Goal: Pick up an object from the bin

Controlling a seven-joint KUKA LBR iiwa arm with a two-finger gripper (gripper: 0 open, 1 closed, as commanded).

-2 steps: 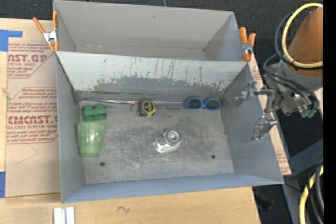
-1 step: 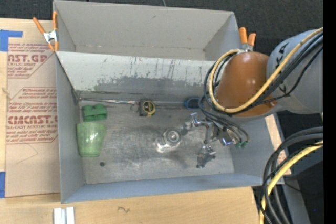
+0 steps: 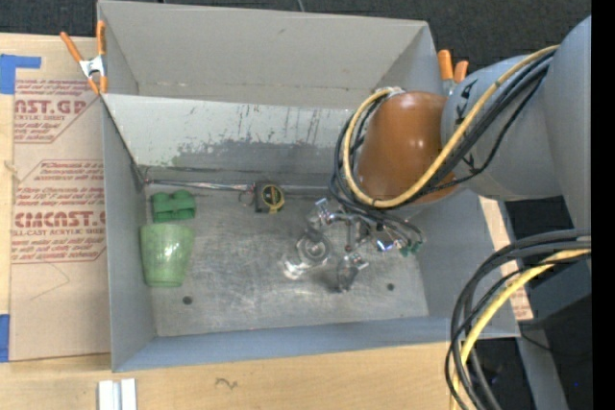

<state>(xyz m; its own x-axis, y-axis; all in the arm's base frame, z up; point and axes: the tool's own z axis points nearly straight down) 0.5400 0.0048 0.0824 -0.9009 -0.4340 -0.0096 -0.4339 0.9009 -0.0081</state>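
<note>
"Checking tool [image 3: 333,256] position?"
"Low over bin [image 3: 240,298] floor, right of centre; aperture cannot be told. Nearest: small dark-and-yellow ring [image 3: 269,198] by back wall, left. Far left, well apart: green block [image 3: 173,204], green cup [image 3: 165,253]."

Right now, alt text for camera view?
Gripper hangs low right of centre in the grey metal bin. At left lie a green plastic block and a pale green translucent cup; a small black-and-yellow ring sits at the back.
</note>
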